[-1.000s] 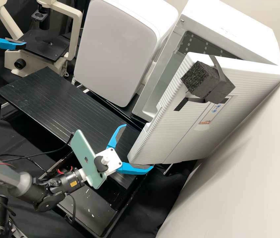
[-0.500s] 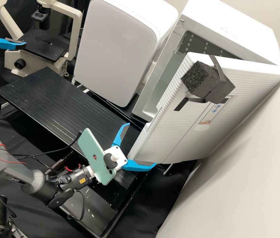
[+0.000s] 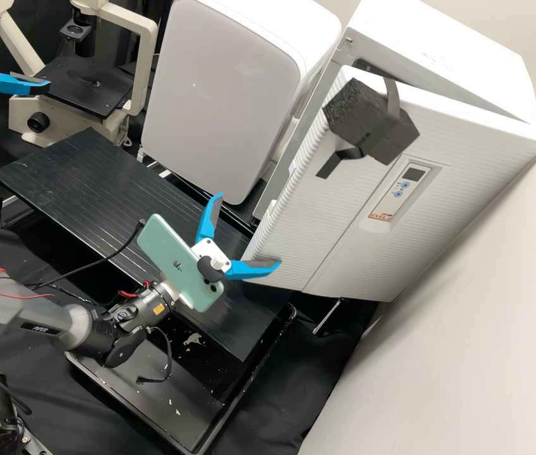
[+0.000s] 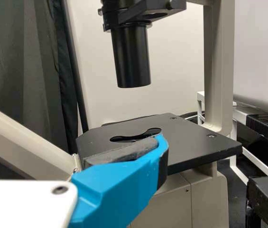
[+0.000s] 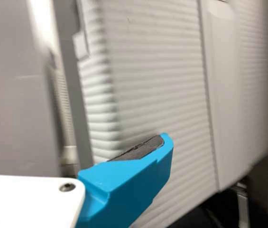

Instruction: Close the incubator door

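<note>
The white, ribbed incubator door [image 3: 325, 221] is partly open, angled out from the white, box-shaped incubator [image 3: 445, 57]. A dark grey, rectangular foam block [image 3: 369, 120] is mounted on its front. The white right gripper [image 3: 250, 227] is at the door's free edge, released, its bright blue fingers [image 3: 207, 221] spread; contact cannot be determined. The white left gripper [image 3: 23, 61], likewise released, is near the cream microscope [image 3: 69, 123].
</note>
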Action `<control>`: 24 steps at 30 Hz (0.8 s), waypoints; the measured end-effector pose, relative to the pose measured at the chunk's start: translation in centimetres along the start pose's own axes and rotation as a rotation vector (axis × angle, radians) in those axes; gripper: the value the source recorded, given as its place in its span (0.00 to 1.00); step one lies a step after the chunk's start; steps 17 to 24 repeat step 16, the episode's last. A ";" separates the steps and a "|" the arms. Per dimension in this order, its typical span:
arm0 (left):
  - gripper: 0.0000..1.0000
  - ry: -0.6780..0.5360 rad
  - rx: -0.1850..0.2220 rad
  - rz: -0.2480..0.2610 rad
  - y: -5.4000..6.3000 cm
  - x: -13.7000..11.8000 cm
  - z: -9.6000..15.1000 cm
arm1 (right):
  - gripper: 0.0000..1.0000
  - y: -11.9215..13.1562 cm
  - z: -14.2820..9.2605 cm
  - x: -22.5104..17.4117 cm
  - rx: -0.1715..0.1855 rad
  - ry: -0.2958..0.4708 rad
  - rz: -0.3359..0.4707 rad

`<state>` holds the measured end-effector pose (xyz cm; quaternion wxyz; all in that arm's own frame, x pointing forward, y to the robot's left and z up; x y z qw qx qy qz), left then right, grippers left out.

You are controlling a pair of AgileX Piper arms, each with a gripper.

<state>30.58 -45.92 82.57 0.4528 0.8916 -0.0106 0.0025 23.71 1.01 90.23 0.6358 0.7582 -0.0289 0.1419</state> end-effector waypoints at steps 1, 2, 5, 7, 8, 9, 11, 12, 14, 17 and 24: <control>1.00 0.000 0.000 0.000 0.0 0.0 0.0 | 1.00 -0.2 -0.2 0.0 0.002 0.008 -0.010; 1.00 0.000 0.000 0.000 0.0 0.0 0.0 | 1.00 -0.3 -0.3 0.1 0.003 0.016 -0.012; 1.00 0.000 0.000 0.000 0.0 0.0 0.0 | 1.00 -0.5 -0.7 -0.2 -0.001 0.029 -0.013; 1.00 0.000 0.000 0.000 0.0 0.0 0.0 | 1.00 -0.7 -0.8 -0.6 -0.008 0.029 0.004; 1.00 0.000 0.000 0.000 0.0 0.0 0.0 | 1.00 -0.8 -0.9 -0.8 -0.021 0.019 0.022; 1.00 0.000 0.000 0.000 0.0 0.0 0.0 | 1.00 -1.1 -0.9 -1.2 -0.024 0.004 0.038; 1.00 0.000 0.000 0.000 0.0 0.0 0.0 | 1.00 -1.7 -0.9 -2.2 -0.018 -0.020 0.048; 1.00 0.000 0.000 0.000 0.0 0.0 0.0 | 1.00 -1.8 -1.0 -2.7 -0.017 -0.022 0.048; 1.00 0.000 0.000 0.000 0.0 0.0 0.0 | 1.00 -2.2 -1.1 -3.6 -0.012 -0.029 0.039; 1.00 0.000 0.000 0.000 0.0 0.0 0.0 | 1.00 -2.8 -1.2 -4.7 -0.006 -0.036 0.019; 1.00 0.000 0.000 0.000 0.0 0.0 0.0 | 1.00 -2.8 -1.2 -4.7 -0.006 -0.036 0.019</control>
